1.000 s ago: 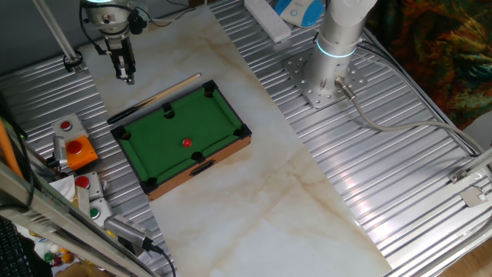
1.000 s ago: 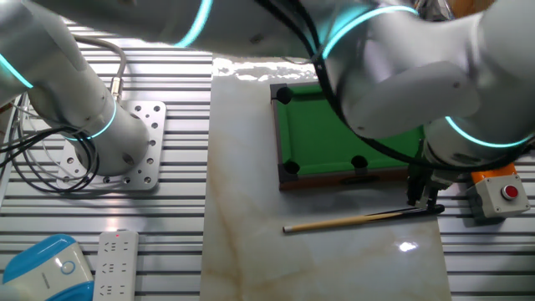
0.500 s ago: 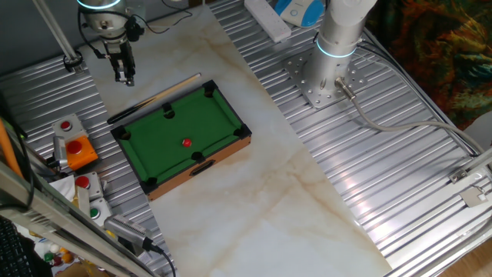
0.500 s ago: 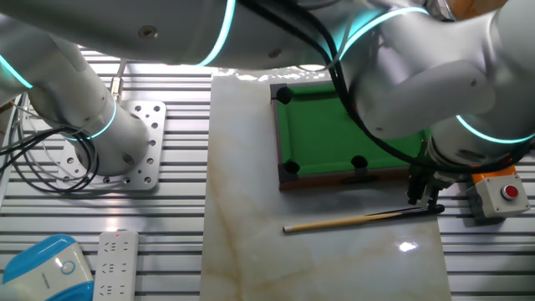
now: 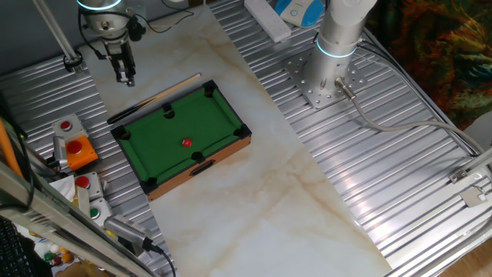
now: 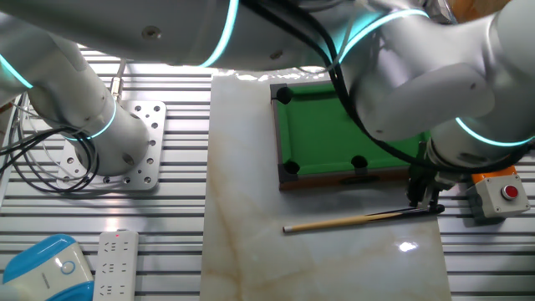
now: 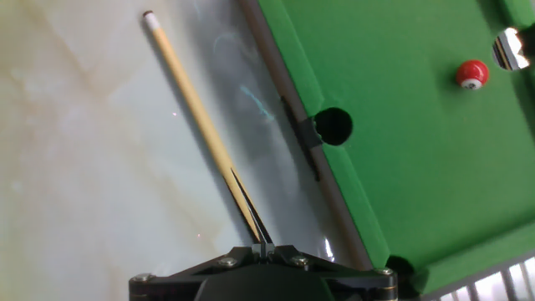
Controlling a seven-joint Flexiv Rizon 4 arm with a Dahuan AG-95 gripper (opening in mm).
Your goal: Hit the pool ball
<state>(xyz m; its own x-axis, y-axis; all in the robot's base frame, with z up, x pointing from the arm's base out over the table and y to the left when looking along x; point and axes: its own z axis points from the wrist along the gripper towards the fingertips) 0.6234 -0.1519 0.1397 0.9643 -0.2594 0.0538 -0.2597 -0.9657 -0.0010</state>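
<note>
While the gripper hangs above the dark butt end of the cue stick, the stick lies flat on the marble slab, just beside the long rail of the toy pool table and roughly parallel to it. The fingers appear close together, with nothing between them, but no view shows the tips plainly, so whether they are fully together cannot be told. In the hand view the cue stick runs from the bottom of the frame out to its pale tip, and the red pool ball rests on the green felt, well apart from the stick and near a pocket on the far rail. From the fixed view the pool ball sits near the middle of the felt.

Likely faults from this position:

- Pinch failure: the butt is thin and lies flush on the slab. Fingers descending off-centre would push it sideways or roll it against the table rail instead of closing around it.
- Pivot in grasp: a hold at the very end leaves the long shaft unsupported, so the tip may droop or swing.
- Rail strike: the raised wooden rail stands between stick and ball; a low approach would hit it.
- Glancing contact: the ball is small and glossy, so a slight aim error would miss it.
</note>
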